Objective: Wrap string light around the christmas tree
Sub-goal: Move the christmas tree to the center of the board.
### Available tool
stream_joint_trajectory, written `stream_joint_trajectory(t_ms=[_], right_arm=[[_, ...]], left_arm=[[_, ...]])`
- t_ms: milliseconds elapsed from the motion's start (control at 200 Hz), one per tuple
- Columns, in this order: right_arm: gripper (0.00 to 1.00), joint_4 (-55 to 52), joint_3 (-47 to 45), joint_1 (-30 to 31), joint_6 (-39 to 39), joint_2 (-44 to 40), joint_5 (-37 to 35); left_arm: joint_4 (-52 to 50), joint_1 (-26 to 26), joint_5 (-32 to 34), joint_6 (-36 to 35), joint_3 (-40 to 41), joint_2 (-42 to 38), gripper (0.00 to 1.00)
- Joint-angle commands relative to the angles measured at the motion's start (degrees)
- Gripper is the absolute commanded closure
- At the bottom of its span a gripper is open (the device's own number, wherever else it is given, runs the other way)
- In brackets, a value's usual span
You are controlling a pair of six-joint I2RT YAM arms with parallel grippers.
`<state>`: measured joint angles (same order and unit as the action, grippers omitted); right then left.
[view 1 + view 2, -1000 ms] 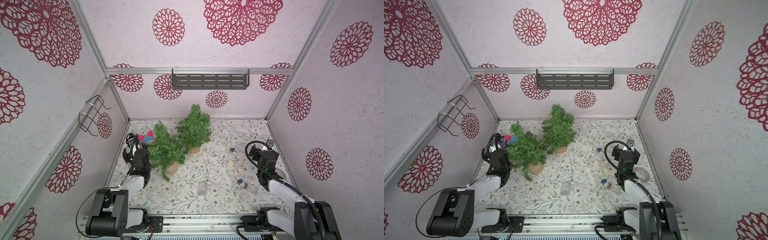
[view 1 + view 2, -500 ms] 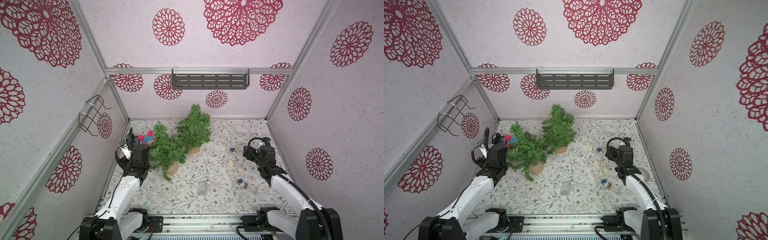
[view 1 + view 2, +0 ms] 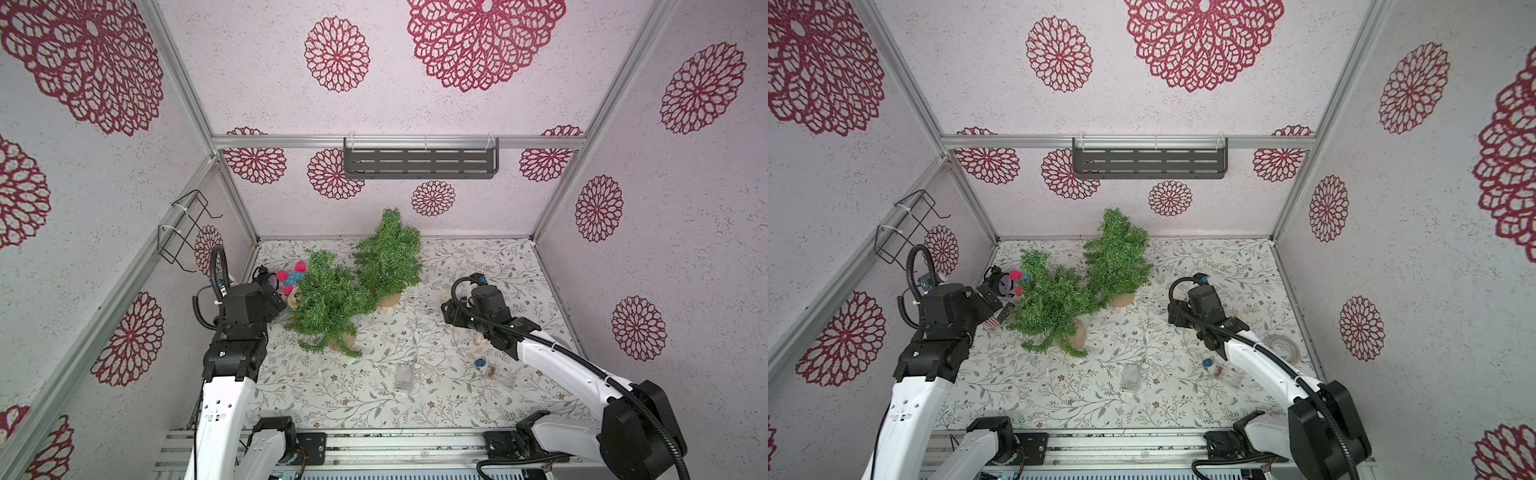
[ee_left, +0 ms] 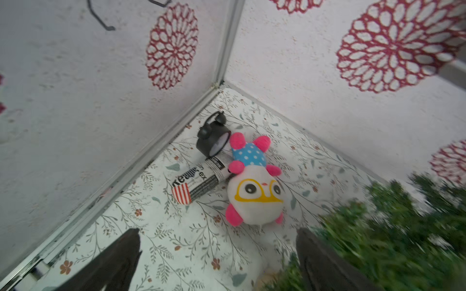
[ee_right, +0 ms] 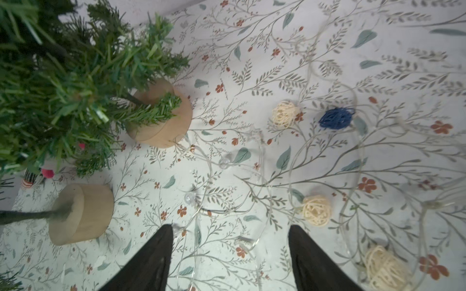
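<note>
Flowery bench [image 3: 478, 257] holds the string light [image 5: 225, 161] — its thin wire loops lie loose just under the right tool [image 5: 230, 228], which is partly open and grips nothing. Its clear battery box [image 3: 404, 376] lies apart from that tool. Left tool [image 4: 217, 230] is wide open, empty — just beside the christmas tree [image 3: 328, 305].

From above you can't follow the wire of the string light [image 3: 404, 376] away from its box: it is too thin against the patterned desk [image 3: 478, 257]. The near tree [image 4: 393, 241] hides half the plush toy [image 3: 286, 276]. In the left wrist view that tree is blurred and cut off.
</note>
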<state>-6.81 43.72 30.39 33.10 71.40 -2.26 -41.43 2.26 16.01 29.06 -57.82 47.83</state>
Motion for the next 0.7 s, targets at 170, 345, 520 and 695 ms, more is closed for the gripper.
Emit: stream_joint_trajectory(t_ms=[170, 345, 520, 695], right_arm=[[0.26, 2.81, 1.87, 3.56, 4.46, 2.58, -2.77], [0.26, 4.76, 2.8, 5.96, 4.76, 4.6, -2.83], [0.24, 10.08, 3.44, 8.99, 2.08, 7.96, -4.86], [0.21, 16.56, 5.06, 12.72, -1.72, 16.06, -9.79]], left_arm=[[-13.23, 0.34, -27.26, -9.38, -12.85, -3.47, 0.01], [-8.37, -1.32, -34.61, -9.45, -13.27, -1.19, 0.01], [-1.64, -10.45, -27.78, -13.02, -12.5, 1.42, 0.0], [1.32, -16.61, -21.61, -17.25, -12.85, 4.67, 0.02]])
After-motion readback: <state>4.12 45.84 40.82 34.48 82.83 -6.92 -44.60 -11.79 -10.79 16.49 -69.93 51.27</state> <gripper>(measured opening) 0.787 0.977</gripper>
